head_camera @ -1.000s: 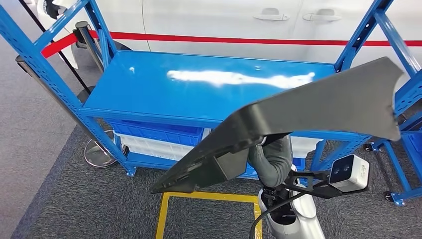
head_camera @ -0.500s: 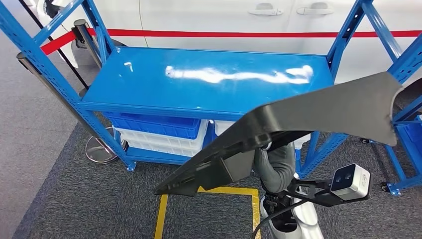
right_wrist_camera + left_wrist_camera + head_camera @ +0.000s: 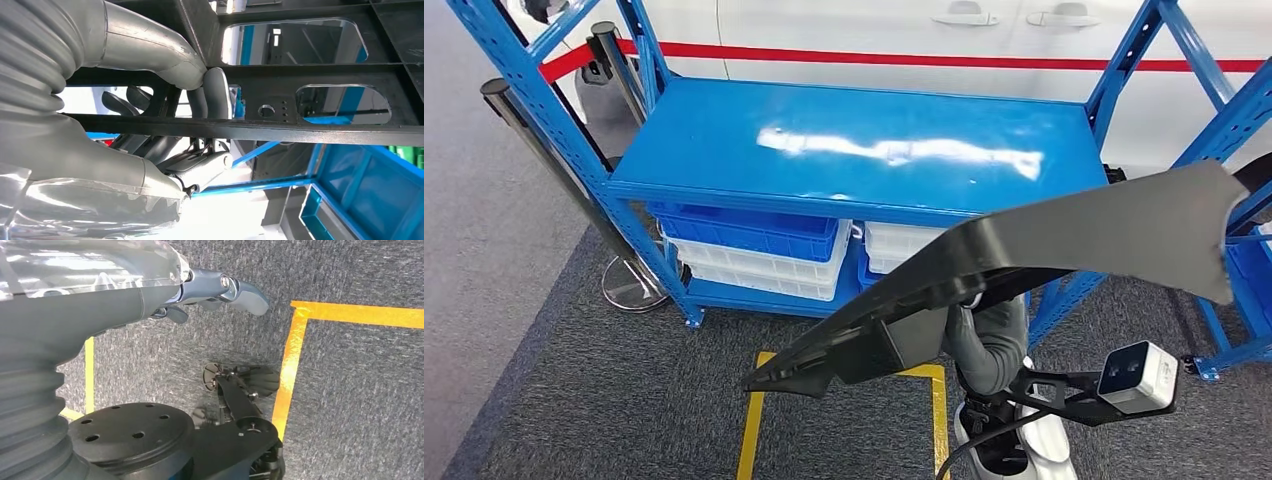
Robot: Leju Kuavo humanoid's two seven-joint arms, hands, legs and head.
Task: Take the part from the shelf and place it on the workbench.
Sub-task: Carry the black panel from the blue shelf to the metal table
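Note:
The part (image 3: 1064,245) is a large, flat black panel with cut-out windows, held tilted in front of me, its low end at the lower left. My right hand (image 3: 989,330) grips it from underneath. In the right wrist view the fingers (image 3: 212,97) wrap around a black bar of the part (image 3: 300,132). The workbench (image 3: 864,150), a glossy blue top on a blue frame, stands just beyond the part. My left hand (image 3: 220,290) hangs over the carpet with the thumb out and nothing in it.
Blue and white bins (image 3: 754,250) sit under the workbench top. A white car (image 3: 904,25) and a red barrier belt are behind it. Stanchion posts (image 3: 509,105) stand at the left, a blue shelf frame (image 3: 1239,110) at the right. Yellow tape (image 3: 754,430) marks the grey carpet.
The camera has shifted, so the workbench sits a little differently in the picture. The part has dropped slightly lower in view, still in my right hand.

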